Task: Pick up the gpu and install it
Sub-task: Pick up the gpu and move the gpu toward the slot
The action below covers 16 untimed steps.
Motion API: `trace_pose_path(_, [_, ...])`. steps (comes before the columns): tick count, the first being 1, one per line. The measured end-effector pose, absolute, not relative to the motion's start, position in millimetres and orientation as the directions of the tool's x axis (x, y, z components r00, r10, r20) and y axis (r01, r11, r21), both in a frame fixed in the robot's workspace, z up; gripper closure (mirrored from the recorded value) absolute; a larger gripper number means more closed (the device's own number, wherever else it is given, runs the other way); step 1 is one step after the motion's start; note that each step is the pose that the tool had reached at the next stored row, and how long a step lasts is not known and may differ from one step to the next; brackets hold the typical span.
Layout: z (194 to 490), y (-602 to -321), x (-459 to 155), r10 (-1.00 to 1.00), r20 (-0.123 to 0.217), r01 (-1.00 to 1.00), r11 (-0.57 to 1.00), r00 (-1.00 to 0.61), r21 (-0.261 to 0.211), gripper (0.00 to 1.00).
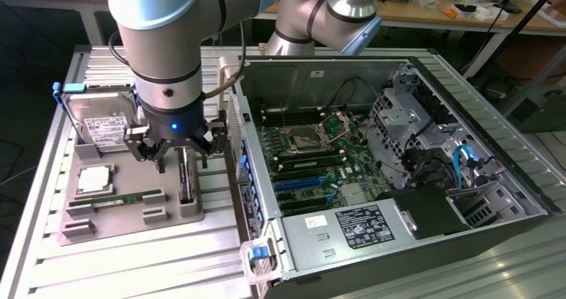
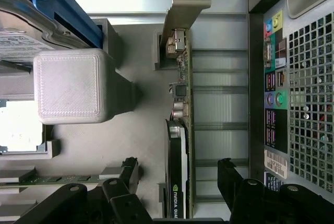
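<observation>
Slatted metal table (image 1: 36,246) is carrying a grey fixture tray (image 1: 132,223) toward the exterior view's left and an open computer case (image 1: 495,146) toward its right.

Item 1, fixture tray: it is holding a hard drive (image 1: 105,123) standing at the far end, a processor chip (image 1: 95,179) lying flat nearer the camera, and a memory stick (image 1: 124,198) lying in a slot in front of the chip.

Item 2, gpu (image 1: 185,183): it is standing on its long edge in a slot on the side of the tray nearest the case. In the wrist view the gpu (image 2: 180,145) is showing its black cover, its green board edge and its silver bracket (image 2: 185,4) at the end away from the gripper.

Item 3, gripper (image 1: 179,154): it is hanging on the arm (image 1: 164,40) directly over the gpu. In the wrist view the gripper (image 2: 178,177) is standing spread wide, its fingers (image 2: 228,174) straddling the card with a gap showing on each side, so it is gripping nothing.

Item 4, computer case: it is lying on its side with the cover off, exposing the motherboard (image 1: 319,160) and a power supply (image 1: 362,226) at the near end. Its rear port panel (image 2: 274,93) is sitting just beside the tray.
</observation>
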State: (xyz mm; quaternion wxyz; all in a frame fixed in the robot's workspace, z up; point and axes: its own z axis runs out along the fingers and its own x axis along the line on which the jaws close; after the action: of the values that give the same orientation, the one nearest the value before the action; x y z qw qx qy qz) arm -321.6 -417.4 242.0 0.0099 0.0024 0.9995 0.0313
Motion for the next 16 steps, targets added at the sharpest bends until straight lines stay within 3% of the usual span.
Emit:
trace_pose_path(9, [242.0, -417.4, -321.6, 0.005, -0.02, 0.004, 0.998, -1.0, 0.063, 0.28])
trace_pose_path(13, [242.0, -417.4, -321.6, 0.005, -0.02, 0.004, 0.998, -1.0, 0.063, 0.49])
trace_pose_path(16, [242.0, -417.4, -321.6, 0.005, -0.02, 0.004, 0.998, -1.0, 0.063, 0.49])
